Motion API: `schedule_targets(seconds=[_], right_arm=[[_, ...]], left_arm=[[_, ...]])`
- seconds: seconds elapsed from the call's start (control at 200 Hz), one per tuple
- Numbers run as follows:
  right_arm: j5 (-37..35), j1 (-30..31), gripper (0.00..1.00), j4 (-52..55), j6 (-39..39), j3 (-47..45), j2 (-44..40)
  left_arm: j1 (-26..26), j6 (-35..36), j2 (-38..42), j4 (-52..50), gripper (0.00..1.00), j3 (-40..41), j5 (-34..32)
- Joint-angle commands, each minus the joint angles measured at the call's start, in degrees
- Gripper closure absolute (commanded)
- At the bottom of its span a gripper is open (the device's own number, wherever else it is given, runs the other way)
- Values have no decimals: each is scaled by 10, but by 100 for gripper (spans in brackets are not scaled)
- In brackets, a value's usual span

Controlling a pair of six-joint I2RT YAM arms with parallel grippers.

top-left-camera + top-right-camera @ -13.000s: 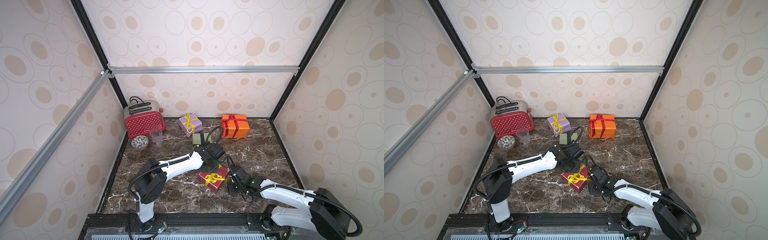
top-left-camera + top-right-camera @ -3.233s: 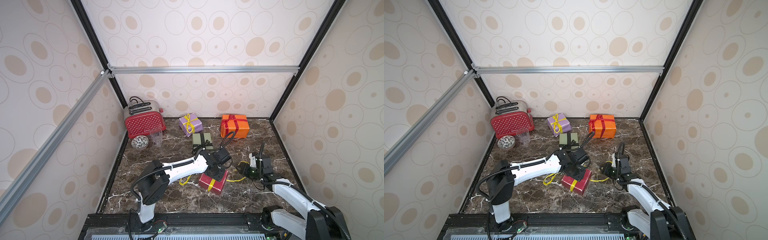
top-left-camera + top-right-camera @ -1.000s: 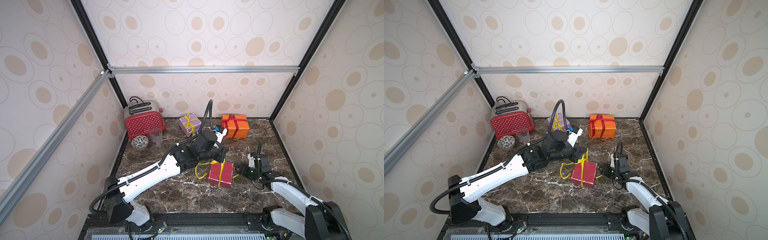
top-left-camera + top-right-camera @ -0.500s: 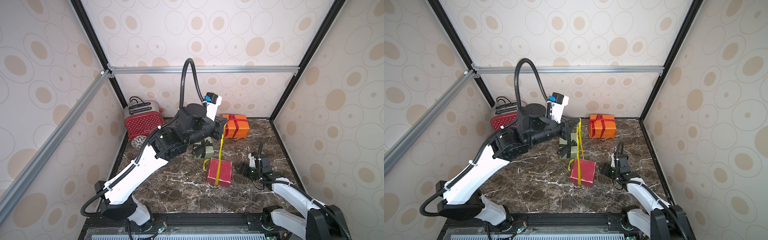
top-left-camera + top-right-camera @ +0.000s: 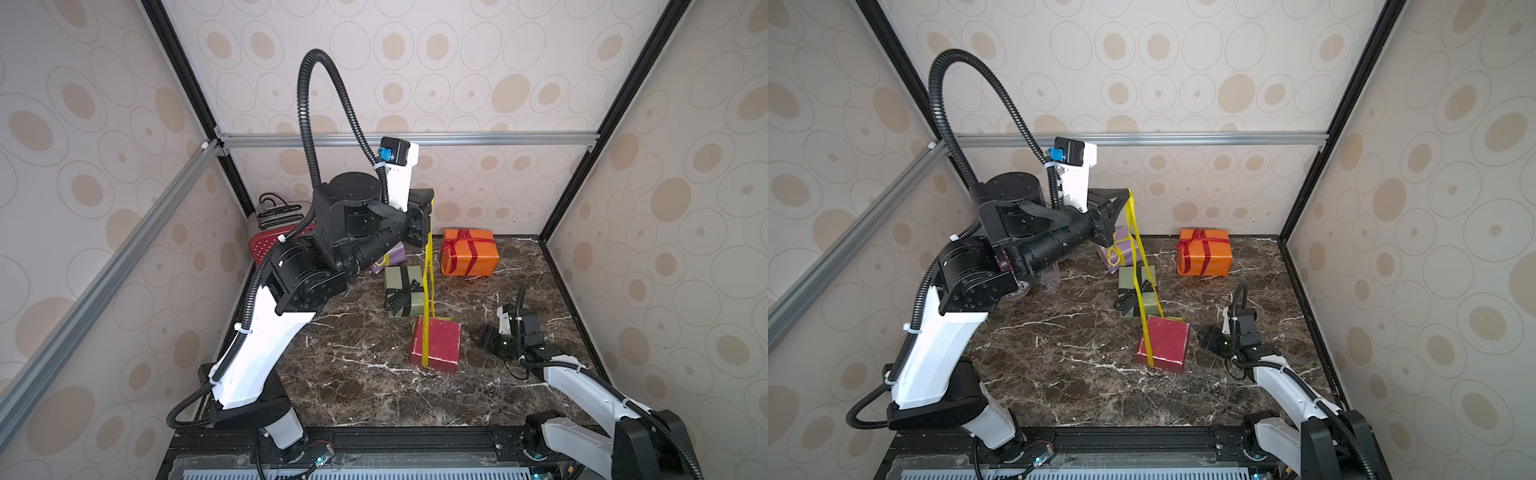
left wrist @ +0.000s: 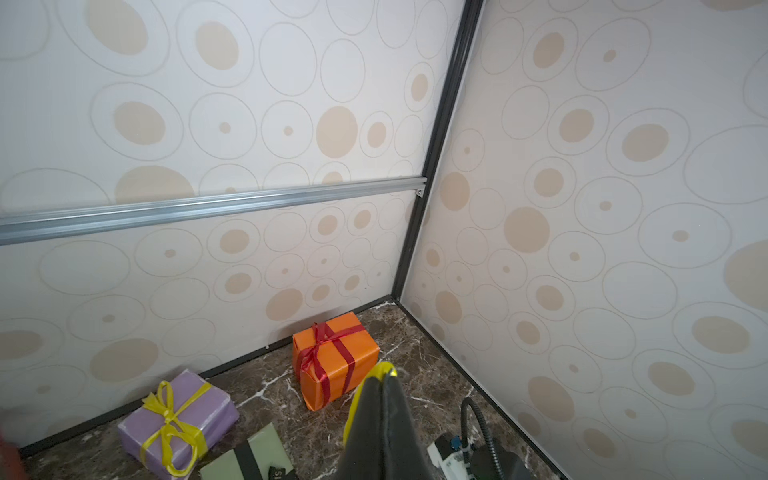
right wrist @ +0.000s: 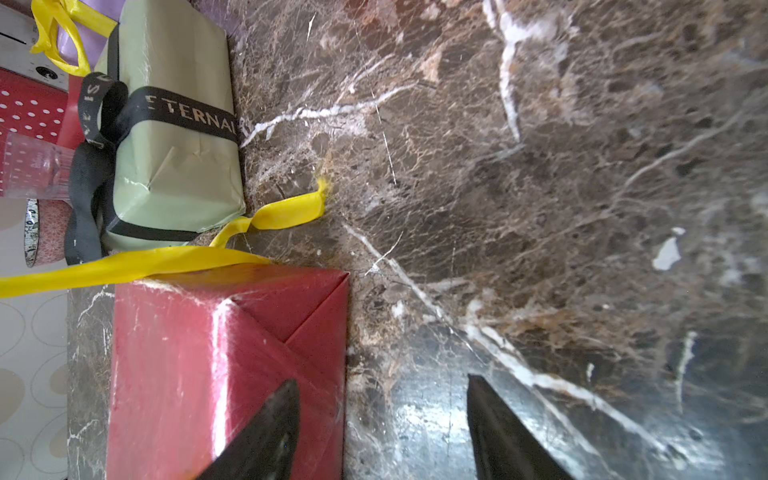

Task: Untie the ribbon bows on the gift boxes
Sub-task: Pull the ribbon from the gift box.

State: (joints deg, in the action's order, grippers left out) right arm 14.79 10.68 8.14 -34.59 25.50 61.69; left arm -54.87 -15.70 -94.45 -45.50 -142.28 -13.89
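Yellow ribbon clamped high in the left end effector, likely to slip it off the dark red box; right end effector hovers alongside, jaws apart.

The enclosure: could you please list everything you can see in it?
dark red gift box: one, dark red, front centre.
yellow ribbon: one, yellow, untied, stretched from that box up to the left claw.
olive gift box: one, olive green with black lettered bow, centre.
lilac gift box: one, lilac with yellow bow, at the back.
orange gift box: one, orange with red bow, back right.
toaster: one, red with white dots, back left, partly hidden.
clear cup: one, clear, by the toaster.
left claw: one, black, raised, shut on the yellow ribbon.
right claw: one, black, low beside the dark red gift box, open.
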Motion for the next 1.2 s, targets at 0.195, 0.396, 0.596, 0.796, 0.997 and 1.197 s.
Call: schedule_targets(seconds=[0.195, 0.396, 0.596, 0.796, 0.997, 1.197], right_arm=[[3, 6, 35, -6, 1, 6, -13], [4, 7, 35, -9, 1, 6, -10], [2, 8, 35, -9, 2, 6, -12], [3, 9, 35, -13, 2, 5, -5], [5, 10, 36, -13, 3, 9, -1], [5, 11, 36, -15, 1, 6, -2]], left_arm=[[64, 71, 41, -1, 100, -14, -98], [64, 163, 89, 68, 100, -8, -169], [64, 217, 118, 110, 100, -8, -205], [64, 260, 147, 141, 100, -2, -232], [64, 271, 171, 150, 100, 50, -248], [64, 300, 190, 172, 100, 107, -296]])
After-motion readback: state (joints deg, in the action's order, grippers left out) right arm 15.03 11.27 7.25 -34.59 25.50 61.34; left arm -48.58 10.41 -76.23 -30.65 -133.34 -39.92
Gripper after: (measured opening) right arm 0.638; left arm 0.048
